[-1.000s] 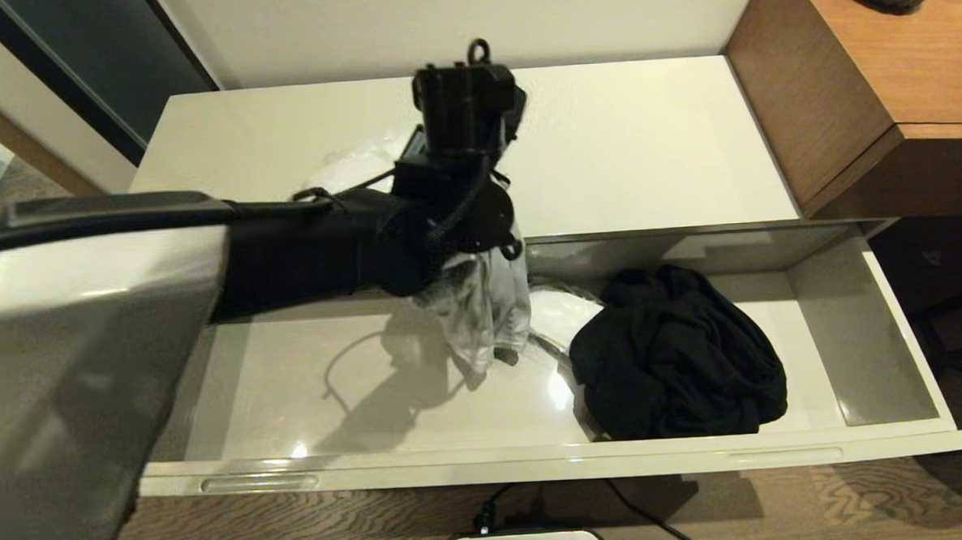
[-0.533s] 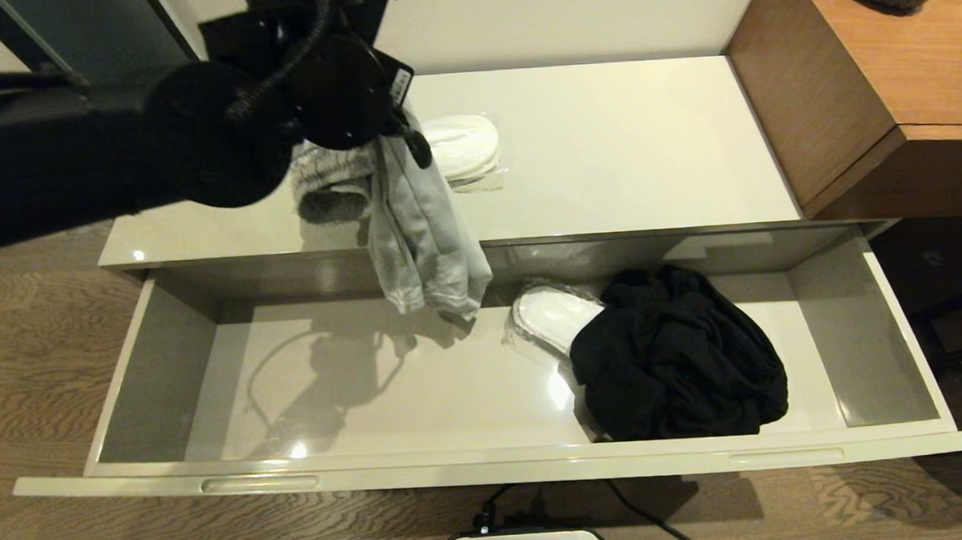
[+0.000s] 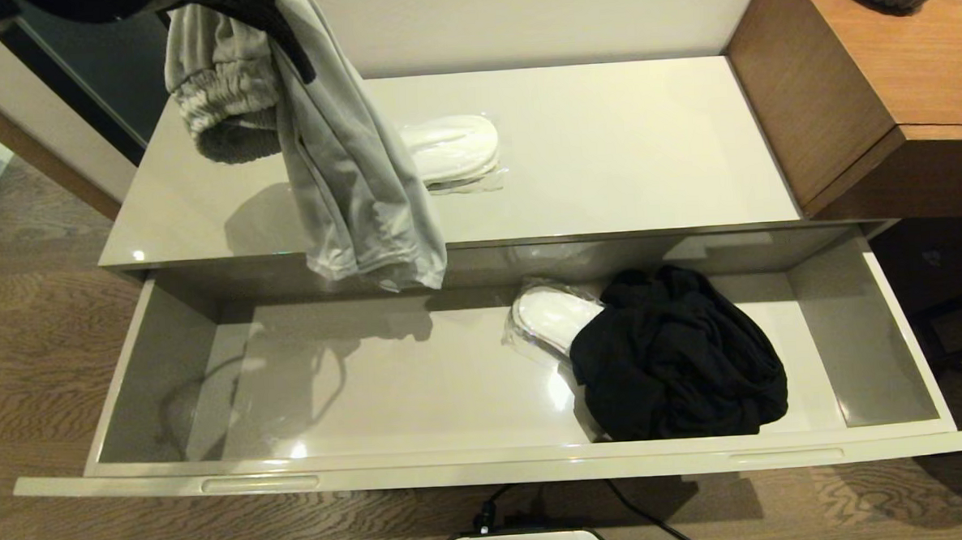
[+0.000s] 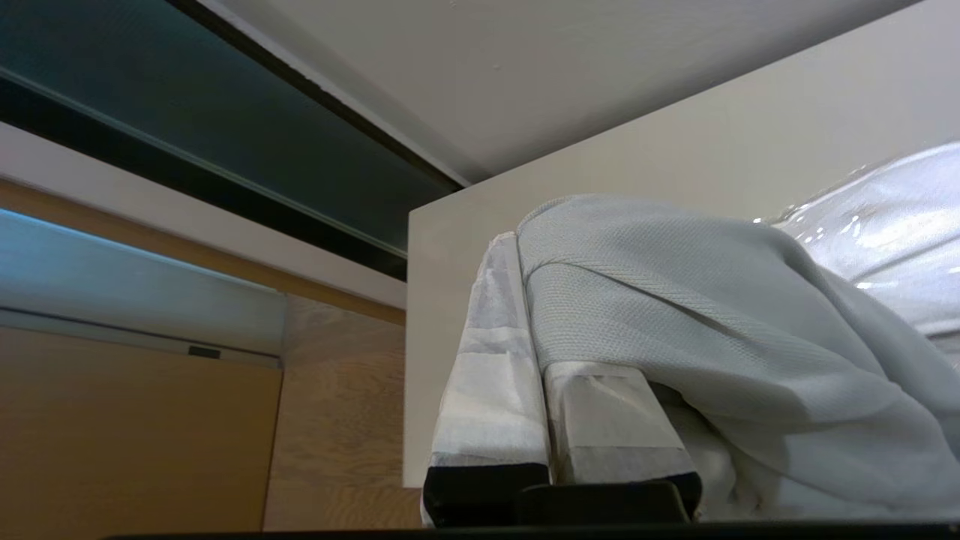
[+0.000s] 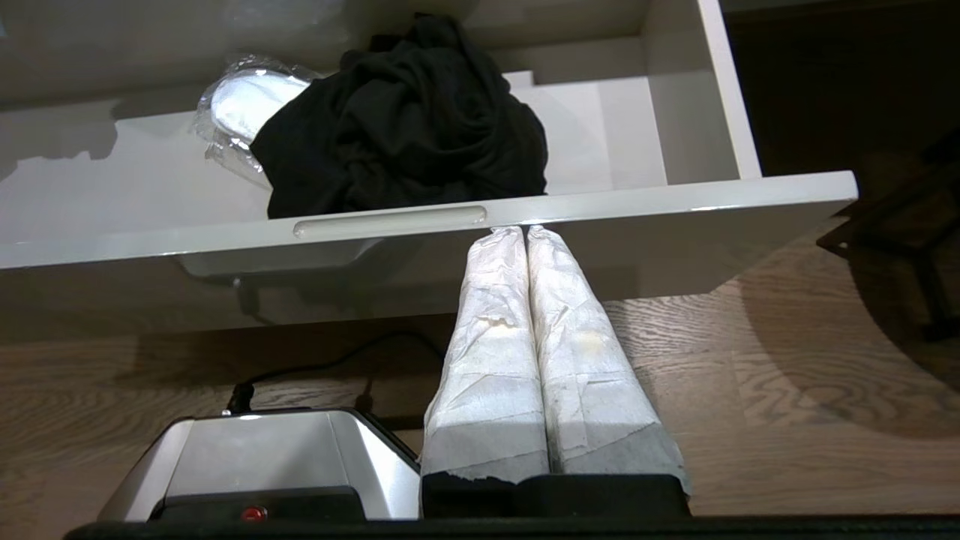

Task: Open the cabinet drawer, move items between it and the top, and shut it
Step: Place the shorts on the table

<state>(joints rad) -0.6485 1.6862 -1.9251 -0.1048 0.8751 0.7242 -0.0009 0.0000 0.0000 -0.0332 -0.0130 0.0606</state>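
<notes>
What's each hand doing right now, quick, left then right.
Left hand: shut on the light grey garment, held up over the cabinet top.
Right hand: shut, empty, parked below the open drawer front.

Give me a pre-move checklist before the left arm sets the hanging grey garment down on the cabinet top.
1. Grip: left pincer shut on the light grey cloth garment: ok.
2. Garment clear of the glossy beige drawer: cannot tell; its hem hangs at the front edge of the glossy cream cabinet top.
3. Bare landing space on the top: ok.
4. Plastic-wrapped white slippers on the top out of the way: not ok, right beside the cloth.
5. Right pincer parked, shut, below the drawer front: ok.
</notes>
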